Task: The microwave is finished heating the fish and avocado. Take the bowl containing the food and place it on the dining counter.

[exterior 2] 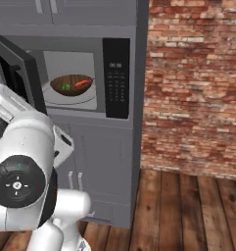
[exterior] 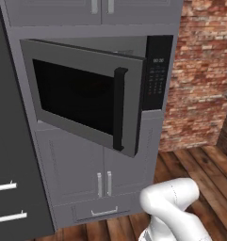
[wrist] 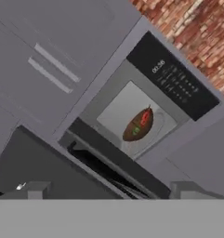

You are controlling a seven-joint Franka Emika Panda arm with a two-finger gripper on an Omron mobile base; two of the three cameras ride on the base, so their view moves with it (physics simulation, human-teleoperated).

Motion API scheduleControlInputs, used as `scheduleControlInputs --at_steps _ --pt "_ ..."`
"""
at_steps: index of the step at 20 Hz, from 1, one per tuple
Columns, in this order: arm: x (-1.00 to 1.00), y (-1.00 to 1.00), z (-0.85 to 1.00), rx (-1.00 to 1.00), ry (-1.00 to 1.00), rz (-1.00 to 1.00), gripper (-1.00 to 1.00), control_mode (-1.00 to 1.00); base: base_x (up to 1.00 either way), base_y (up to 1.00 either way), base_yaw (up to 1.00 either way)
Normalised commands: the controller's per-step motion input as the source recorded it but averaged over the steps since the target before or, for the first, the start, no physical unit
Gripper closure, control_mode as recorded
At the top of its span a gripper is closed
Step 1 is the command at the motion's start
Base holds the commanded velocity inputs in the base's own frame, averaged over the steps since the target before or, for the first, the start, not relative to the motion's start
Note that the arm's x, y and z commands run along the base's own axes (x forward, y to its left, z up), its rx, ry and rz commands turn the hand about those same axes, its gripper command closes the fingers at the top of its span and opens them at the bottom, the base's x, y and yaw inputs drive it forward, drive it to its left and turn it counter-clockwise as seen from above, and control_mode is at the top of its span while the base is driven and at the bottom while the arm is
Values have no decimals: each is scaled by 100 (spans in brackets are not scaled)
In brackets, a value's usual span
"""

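Note:
The microwave (exterior: 155,70) is set into grey cabinets, and its dark glass door (exterior: 82,96) with the black handle (exterior: 118,108) stands swung out. Inside, on the turntable, sits the brown wooden bowl (exterior 2: 72,84) holding the red-orange fish (exterior 2: 82,83) and the green avocado (exterior 2: 66,87). From the hand view the bowl (wrist: 138,125) lies well ahead, past the door's edge, with the fish (wrist: 145,117) and avocado (wrist: 135,131) in it. My gripper (wrist: 114,190) is open, its fingertips (wrist: 36,189) wide apart with nothing between them. The dining counter is out of view.
Grey cabinet doors (exterior: 103,174) and a drawer sit below the microwave. A dark tall panel (exterior: 11,155) with pale handles stands to the left. A red brick wall (exterior 2: 193,88) and a wooden floor (exterior 2: 183,211) are to the right. My arm's wrist (exterior 2: 21,171) looms at the lower left.

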Motion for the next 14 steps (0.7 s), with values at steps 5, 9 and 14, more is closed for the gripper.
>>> scheduleControlInputs --at_steps 5,9,14 --pt "93 -79 -9 38 33 21 -100 -100 0 0 0" --pt "100 -6 -34 16 29 21 -100 -100 0 0 0" --pt "92 63 -60 0 16 17 -100 -100 0 0 0"
